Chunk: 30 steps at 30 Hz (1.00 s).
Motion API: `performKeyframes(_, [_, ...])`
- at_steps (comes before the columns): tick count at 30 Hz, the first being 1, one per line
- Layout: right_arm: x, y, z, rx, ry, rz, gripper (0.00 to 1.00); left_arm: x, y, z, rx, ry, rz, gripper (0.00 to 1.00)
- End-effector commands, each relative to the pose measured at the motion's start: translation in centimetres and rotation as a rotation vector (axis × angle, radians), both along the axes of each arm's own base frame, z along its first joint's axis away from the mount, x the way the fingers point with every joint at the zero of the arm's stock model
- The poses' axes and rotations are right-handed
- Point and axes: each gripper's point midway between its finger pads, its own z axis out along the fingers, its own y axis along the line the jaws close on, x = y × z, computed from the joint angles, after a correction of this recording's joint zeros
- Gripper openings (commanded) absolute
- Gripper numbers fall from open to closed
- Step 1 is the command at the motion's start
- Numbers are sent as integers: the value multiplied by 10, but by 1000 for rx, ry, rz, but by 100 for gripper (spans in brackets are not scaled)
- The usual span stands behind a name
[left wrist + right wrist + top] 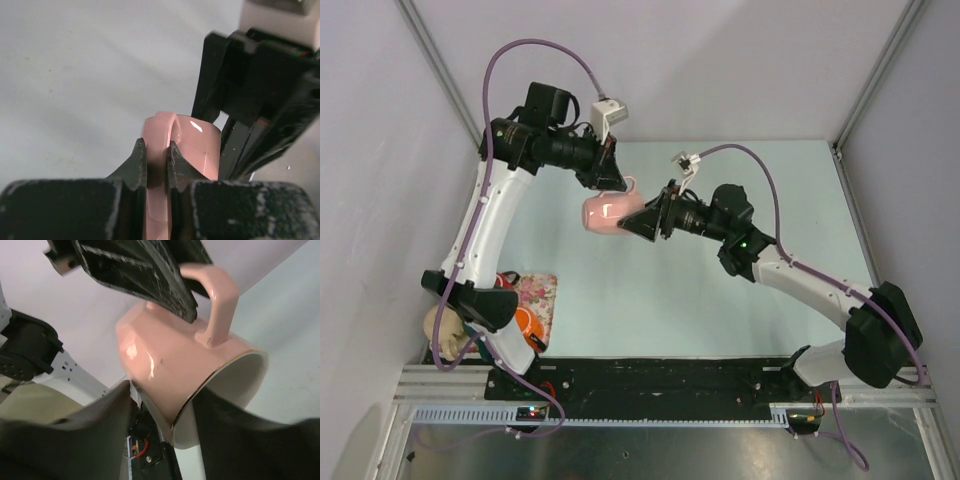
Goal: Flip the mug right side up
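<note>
While aloft, glossy pink mug (605, 212), handle (220, 300) in left claw (156, 150) (right claw (162, 405): grip unclear)

Bright, even light; glare on the mug (165, 365); foreground blurred.

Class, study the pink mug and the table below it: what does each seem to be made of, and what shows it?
mug: likely glazed ceramic; glossy pink with sharp highlights and a thin gold line at the rim.
table: pale matte sheet, perhaps laminate or painted board; no glare, so the look leaves it open.
</note>
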Motion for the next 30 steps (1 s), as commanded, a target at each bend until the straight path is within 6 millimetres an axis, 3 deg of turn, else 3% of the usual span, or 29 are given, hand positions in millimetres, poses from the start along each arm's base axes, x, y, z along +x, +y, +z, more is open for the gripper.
performKeyframes(1, [-12, 9, 30, 78, -41, 101, 42, -11, -13, 53, -145, -95, -35, 0])
performKeyframes(3, [-7, 4, 36, 88, -52, 87, 15, -5, -13, 52, -142, -101, -22, 0])
performKeyframes(5, [5, -8, 39, 71, -47, 35, 4, 6, -10, 47, -119, -107, 17, 1])
performKeyframes(7, [30, -26, 36, -1, -43, -79, 1, 20, -4, 41, -87, -118, 69, 35])
performKeyframes(8, [42, -35, 28, -62, -42, -138, 0, 27, -1, 40, -73, -129, 92, 60])
performKeyframes(9, [57, -48, 19, -133, -25, -216, 0, 35, 4, 38, -54, -144, 122, 78])
performKeyframes(11, [79, -78, -5, -289, 1, -341, 0, 50, 15, 43, -28, -188, 181, 94])
performKeyframes(15, [120, -156, -44, -548, 69, -549, 0, 82, 50, 71, -10, -303, 332, 99])
performKeyframes(18, [149, -217, -70, -733, 140, -665, 0, 95, 78, 73, 58, -359, 426, 100])
performKeyframes(21, [194, -279, -90, -965, 215, -786, 0, 96, 94, 55, 138, -349, 454, 100])
performKeyframes(22, [209, -299, -110, -1058, 278, -805, 0, 94, 97, 48, 156, -342, 450, 100])
performKeyframes(23, [225, -319, -109, -1126, 285, -849, 0, 93, 99, 37, 176, -321, 444, 100])
performKeyframes(24, [238, -336, -124, -1198, 328, -858, 0, 91, 101, 30, 191, -308, 439, 100])
performKeyframes(28, [294, -377, -122, -1245, 332, -923, 0, 86, 103, -5, 235, -230, 418, 100])
performKeyframes(30, [311, -392, -126, -1243, 320, -958, 0, 85, 102, -20, 246, -190, 410, 100])
